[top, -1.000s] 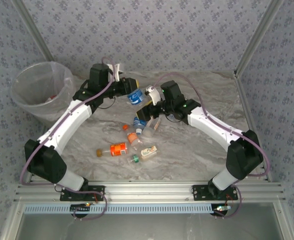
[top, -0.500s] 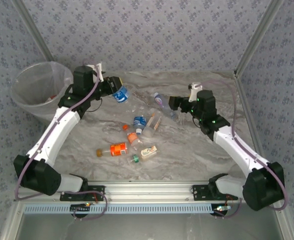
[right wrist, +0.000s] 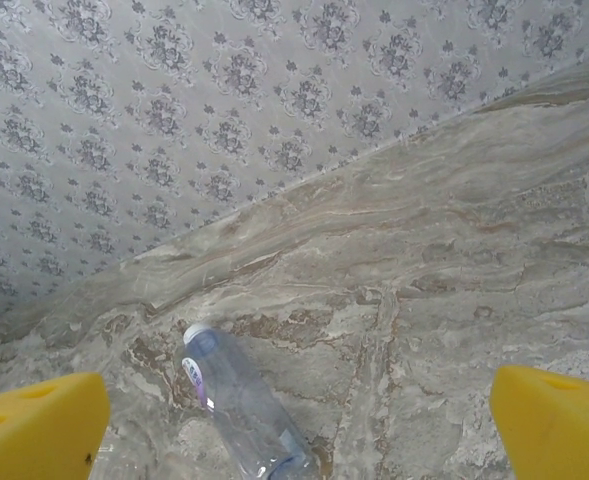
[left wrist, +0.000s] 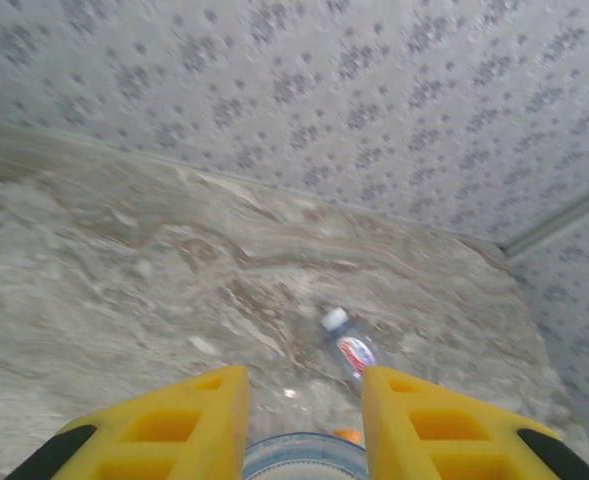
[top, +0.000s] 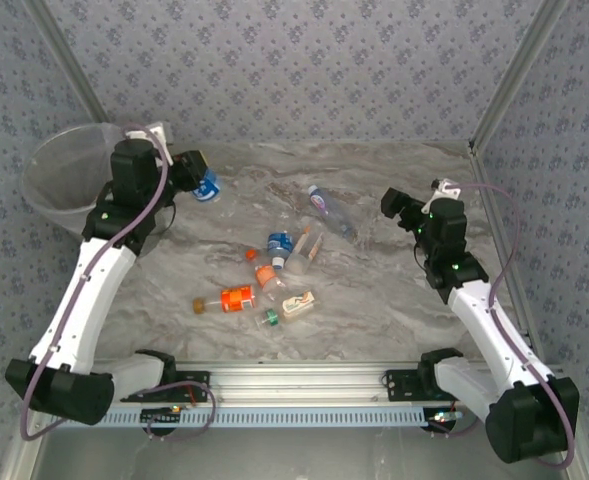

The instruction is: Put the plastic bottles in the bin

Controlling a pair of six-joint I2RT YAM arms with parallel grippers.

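**Arms swung apart, blue bottle now near the bin**

Since half a second ago your left arm has swung further left, and your right arm has drawn back towards the right side.

Your left gripper point(top: 202, 180) is clamped on a small clear plastic bottle with a blue label point(top: 210, 188). It holds the bottle in the air near the round translucent whitish plastic bin point(top: 49, 165), just right of the rim and not over the mouth. In your left wrist view the yellow fingers point(left wrist: 199, 425) sit on either side of that bottle's round end.

Your right gripper point(top: 392, 202) hangs above the grey marbled table point(top: 374, 290) with its fingers spread wide and nothing between them. A long clear plastic bottle with a white cap and a purple label point(top: 326, 208) lies on its side to the left of that gripper, apart from it.

The other bottles lie in a loose cluster at mid-table, well apart from the bin:
- a blue-labelled bottle point(top: 279, 243)
- an orange-capped bottle point(top: 264, 272) just below it
- an orange-labelled bottle point(top: 237, 298)
- a green-capped bottle point(top: 271, 317)
- a cream-labelled bottle point(top: 299, 303)
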